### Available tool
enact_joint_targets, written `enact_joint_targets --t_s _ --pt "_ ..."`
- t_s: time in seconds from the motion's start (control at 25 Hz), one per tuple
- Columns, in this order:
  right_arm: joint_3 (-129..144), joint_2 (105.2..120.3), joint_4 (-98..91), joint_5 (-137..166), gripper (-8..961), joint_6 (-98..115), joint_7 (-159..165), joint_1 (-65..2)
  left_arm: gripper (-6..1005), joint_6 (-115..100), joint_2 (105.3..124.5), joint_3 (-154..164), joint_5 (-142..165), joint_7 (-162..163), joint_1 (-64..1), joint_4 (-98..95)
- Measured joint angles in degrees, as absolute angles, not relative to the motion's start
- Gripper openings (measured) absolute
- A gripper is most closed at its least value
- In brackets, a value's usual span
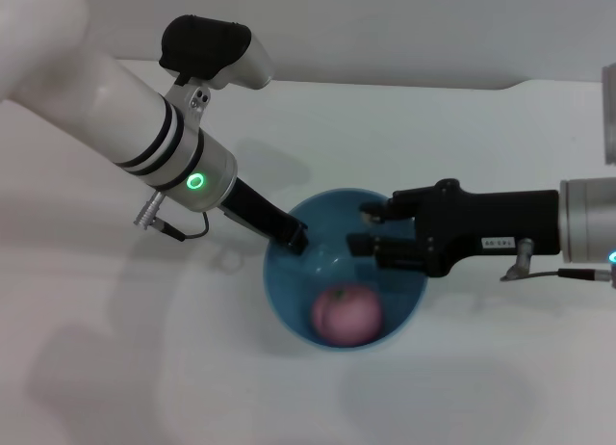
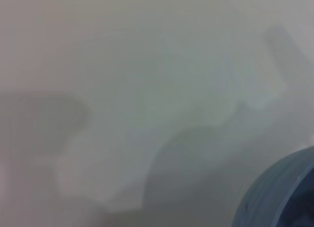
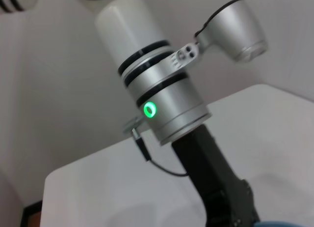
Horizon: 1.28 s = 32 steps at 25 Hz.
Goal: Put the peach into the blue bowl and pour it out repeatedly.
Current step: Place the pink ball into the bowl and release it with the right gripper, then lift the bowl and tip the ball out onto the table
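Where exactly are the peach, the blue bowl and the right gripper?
peach [image 1: 346, 315]: head view, middle of the pink fruit.
blue bowl [image 1: 289, 310]: head view, inner wall beside the fruit.
right gripper [image 1: 364, 227]: head view, between its fingertips over the bowl.

**Even light up top, heavy blur at my left wrist**

From the head view I get bright, even light on the white table [image 1: 462, 156], with soft grey shadows under both arms. The blue bowl [image 1: 289, 301] shows faint glare on its inner wall. My left wrist view is badly out of focus, only hazy shadows and a blurred bowl edge. The right wrist view is sharp, slightly dimmer.
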State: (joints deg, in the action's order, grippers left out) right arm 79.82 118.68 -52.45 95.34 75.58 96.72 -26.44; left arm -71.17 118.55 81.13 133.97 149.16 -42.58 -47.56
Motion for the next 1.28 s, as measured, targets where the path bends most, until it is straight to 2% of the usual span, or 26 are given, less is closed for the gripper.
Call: enact_joint_targets --t_s 0.08,0.4,0.68,0.92,1.28 --pt "77.8 118.68 -52.5 95.1 468 76.0 97.0 -25.9 -1 -70.3 118.48 81.1 134.0 148.8 -42.3 -47.6" --pt "64.8 118.37 -48.7 91.5 467 76.5 98.4 -22.7 0 -58.3 118.57 82.6 132.5 146.4 -40.3 -47.3" --pt "53.5 115.96 -41.4 91.8 467 77.2 103.2 -18.6 -1 -33.0 118.48 92.2 125.4 142.7 -35.2 -48.3" --pt "48.1 116.76 -39.4 96.4 467 77.5 103.3 -15.1 0 -3.0 118.37 108.9 123.8 142.1 -30.0 -49.7" --pt "47.8 116.81 -37.5 97.0 468 77.8 103.4 -14.6 0 23.8 118.66 125.9 129.3 137.6 -26.2 -48.6"
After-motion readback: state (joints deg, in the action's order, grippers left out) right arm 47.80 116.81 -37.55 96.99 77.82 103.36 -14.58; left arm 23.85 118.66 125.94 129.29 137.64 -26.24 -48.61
